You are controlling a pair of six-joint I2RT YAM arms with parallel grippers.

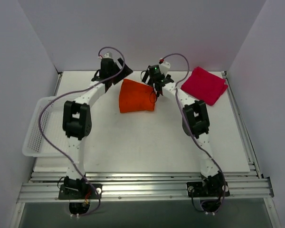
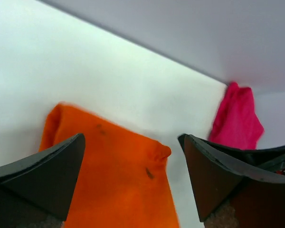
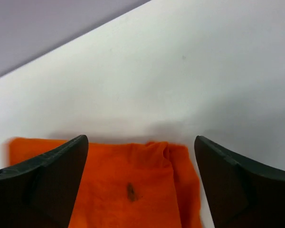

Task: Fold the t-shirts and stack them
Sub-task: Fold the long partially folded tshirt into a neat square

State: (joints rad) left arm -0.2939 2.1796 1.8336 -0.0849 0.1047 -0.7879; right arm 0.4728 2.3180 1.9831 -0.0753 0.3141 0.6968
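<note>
You have both pincers hanging over the far edge of the orange shirt (image 1: 136,97), which lies flat on the worktop (image 1: 147,137), folded into a rough square. Your left pincer (image 2: 133,142) stands spread wide with nothing between its fingers; the shirt's far left corner shows just under it. Your right pincer (image 3: 141,142) is spread too and holds nothing, with the shirt's far right corner and a small bunched fold of cloth right below the gap. The red shirt (image 1: 204,84) lies folded flat in a neat rectangle to the right of your right pincer, apart from the orange one. A white mesh basket (image 1: 35,137) sits well off to the left of your left pincer.
</note>
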